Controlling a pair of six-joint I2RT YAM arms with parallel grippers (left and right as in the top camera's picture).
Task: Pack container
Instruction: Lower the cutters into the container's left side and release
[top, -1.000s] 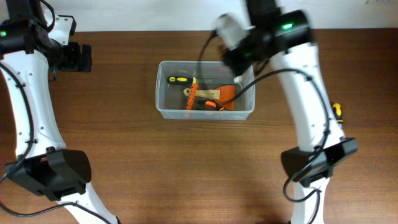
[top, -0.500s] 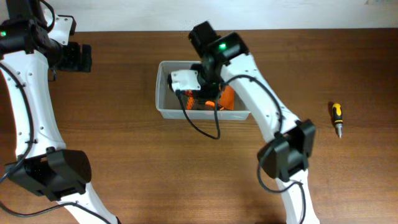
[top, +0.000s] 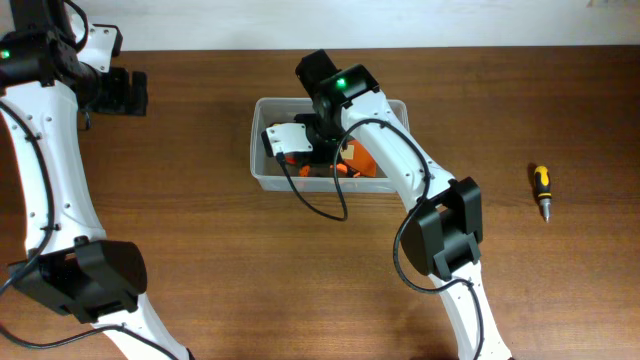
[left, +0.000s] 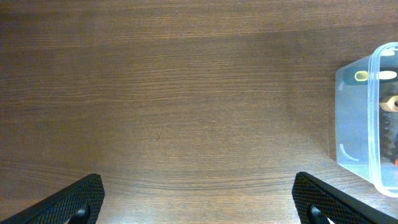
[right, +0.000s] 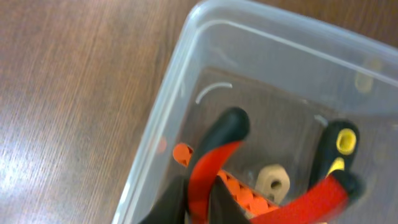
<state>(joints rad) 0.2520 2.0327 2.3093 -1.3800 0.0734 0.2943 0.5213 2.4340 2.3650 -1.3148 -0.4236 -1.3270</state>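
Observation:
The container (top: 258, 176) is a clear plastic bin at the middle of the table; its left end shows in the left wrist view (left: 352, 124). My right gripper (right: 202, 200) is down inside it, near its left end (top: 318, 152). The fingers are shut on one handle of red pliers with black tips (right: 217, 152). Under the pliers lie a yellow-and-black screwdriver (right: 339, 147), a beige tool handle (right: 273, 181) and an orange tool (right: 239, 194). My left gripper (left: 199, 202) hangs open over bare wood, left of the bin (top: 125, 92).
A yellow-and-black screwdriver (top: 541, 190) lies alone on the table at the far right. The right arm's links reach over the bin from the front. The table's back edge runs just behind the bin.
The right arm has swung from the bin's right rear corner to over the bin, then a little further left and down into it. The left arm has not moved.

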